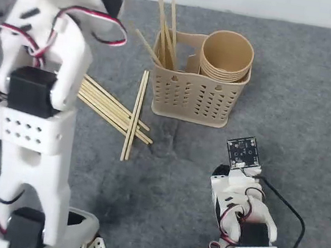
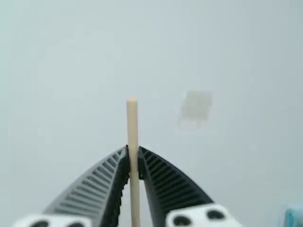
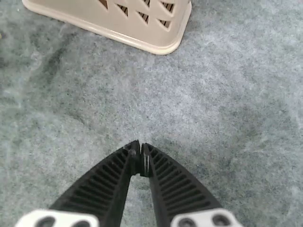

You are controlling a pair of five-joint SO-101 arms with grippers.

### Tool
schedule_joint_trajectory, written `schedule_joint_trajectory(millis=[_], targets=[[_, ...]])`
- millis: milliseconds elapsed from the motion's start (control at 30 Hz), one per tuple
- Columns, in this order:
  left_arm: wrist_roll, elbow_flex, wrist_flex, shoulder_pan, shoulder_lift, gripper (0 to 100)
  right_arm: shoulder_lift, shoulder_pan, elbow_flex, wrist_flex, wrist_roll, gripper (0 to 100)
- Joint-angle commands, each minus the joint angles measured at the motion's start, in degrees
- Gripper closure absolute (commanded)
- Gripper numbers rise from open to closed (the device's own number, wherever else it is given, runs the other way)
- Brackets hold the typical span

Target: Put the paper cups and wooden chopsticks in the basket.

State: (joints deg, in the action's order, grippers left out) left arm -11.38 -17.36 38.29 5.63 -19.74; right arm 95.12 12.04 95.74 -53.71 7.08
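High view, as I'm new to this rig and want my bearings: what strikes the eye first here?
The beige basket stands at the far middle of the grey mat, holding a stack of paper cups and several upright chopsticks. Left of it a loose pile of chopsticks lies on the mat. The left gripper is shut on one chopstick.

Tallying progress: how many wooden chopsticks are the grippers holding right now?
1. A pale round wooden chopstick is clamped in the left gripper. The right gripper is shut on nothing, over the grey carpet.
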Motion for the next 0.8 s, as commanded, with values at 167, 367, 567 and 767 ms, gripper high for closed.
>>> schedule_joint_trajectory(millis=[167,367,567,767], targets=[[0.4,7.3,-13.2,7.2,2.8,99,1.0,-0.7,1.1,0.0,-0.3,99.0],[0.6,18.6,-24.0,7.3,6.2,99,1.0,-0.7,1.1,0.0,-0.3,99.0],[0.7,32.8,-32.2,6.9,6.1,99,1.0,-0.7,1.1,0.0,-0.1,99.0],[0.7,48.8,-48.9,6.8,6.1,99,1.0,-0.7,1.1,0.0,-0.1,99.0]])
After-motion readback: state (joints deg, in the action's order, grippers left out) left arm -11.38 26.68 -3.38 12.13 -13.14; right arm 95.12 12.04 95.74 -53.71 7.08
